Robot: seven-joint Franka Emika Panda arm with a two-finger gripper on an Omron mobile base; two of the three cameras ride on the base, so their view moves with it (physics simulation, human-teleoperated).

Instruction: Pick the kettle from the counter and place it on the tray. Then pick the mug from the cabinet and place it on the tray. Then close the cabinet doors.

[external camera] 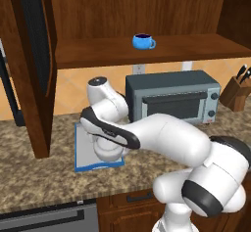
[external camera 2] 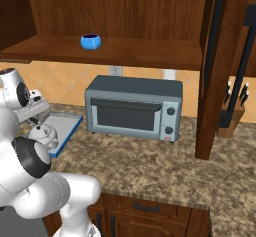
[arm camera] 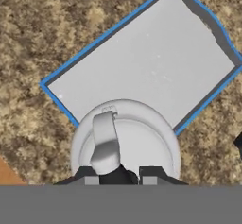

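Now | tool (arm camera: pixel 120 175) clenched on kettle (arm camera: pixel 125 145) over tray (arm camera: pixel 142 62) edge | mug (external camera: pixel 143 41) on cabinet (external camera: pixel 162 50) shelf

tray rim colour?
Bright blue, around a flat grey bed; the tray shows best in the hand view.

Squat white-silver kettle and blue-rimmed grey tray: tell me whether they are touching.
Cannot tell. In the hand view the squat white-silver kettle overlaps a corner of the blue-rimmed grey tray, but from above no contact or gap shows; the right base view is just as unclear.
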